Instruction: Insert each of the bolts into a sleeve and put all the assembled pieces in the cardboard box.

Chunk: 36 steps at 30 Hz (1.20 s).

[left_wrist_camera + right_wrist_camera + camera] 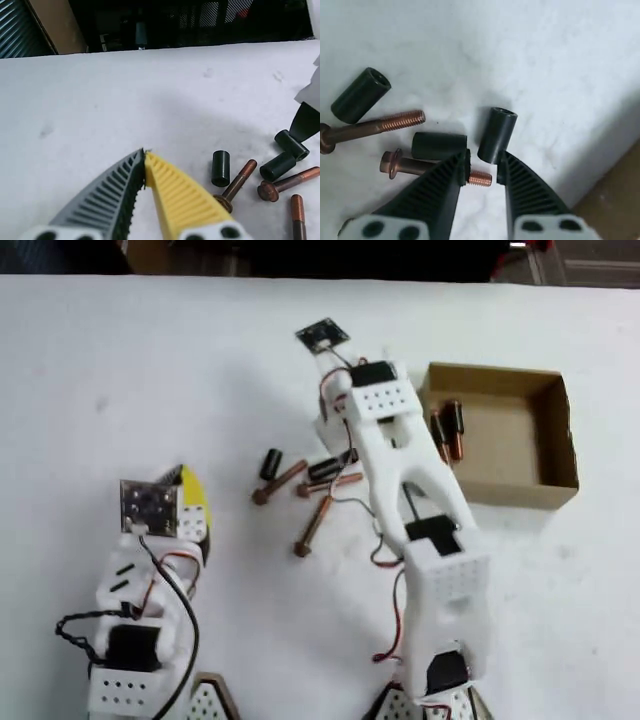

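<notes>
Right hand [483, 162] parted at sleeve [497, 134] end (bore facing away).

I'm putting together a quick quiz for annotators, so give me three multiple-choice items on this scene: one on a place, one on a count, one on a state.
1. Where do the assembled pieces lie?
A. at the near edge of the table
B. in the cardboard box
C. outside the box, against its wall

2. How many loose black sleeves lie on the table?
A. one
B. five
C. three

3. How is the left gripper?
A. shut and empty
B. wide open
C. shut on a bolt

Key:
1 B: the high view shows two assembled pieces on the box floor.
2 C: both wrist views show three separate sleeves.
3 A: its fingers meet at the tips with nothing between them.
</notes>
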Each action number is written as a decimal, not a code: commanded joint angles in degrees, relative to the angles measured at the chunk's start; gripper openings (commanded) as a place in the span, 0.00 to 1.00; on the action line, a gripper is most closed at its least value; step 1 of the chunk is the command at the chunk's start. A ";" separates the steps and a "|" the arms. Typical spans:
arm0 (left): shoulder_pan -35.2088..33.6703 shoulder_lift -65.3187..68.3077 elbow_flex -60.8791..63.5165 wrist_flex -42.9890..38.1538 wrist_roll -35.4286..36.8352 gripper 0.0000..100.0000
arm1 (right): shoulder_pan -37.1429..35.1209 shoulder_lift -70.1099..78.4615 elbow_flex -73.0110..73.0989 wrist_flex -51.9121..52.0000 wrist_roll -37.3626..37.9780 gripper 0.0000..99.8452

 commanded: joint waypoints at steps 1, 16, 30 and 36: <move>-0.22 -0.66 0.00 -0.35 -0.70 0.02 | 0.75 3.65 -9.67 4.09 0.35 0.07; -0.22 -0.66 0.09 -0.35 -0.70 0.02 | 1.63 24.04 -34.64 14.02 0.35 0.07; -0.22 -0.66 0.09 -0.35 -0.70 0.02 | 1.63 30.99 -42.55 19.38 0.79 0.07; -0.22 -0.66 0.09 -0.35 -0.70 0.02 | 1.63 32.66 -42.81 19.38 0.88 0.08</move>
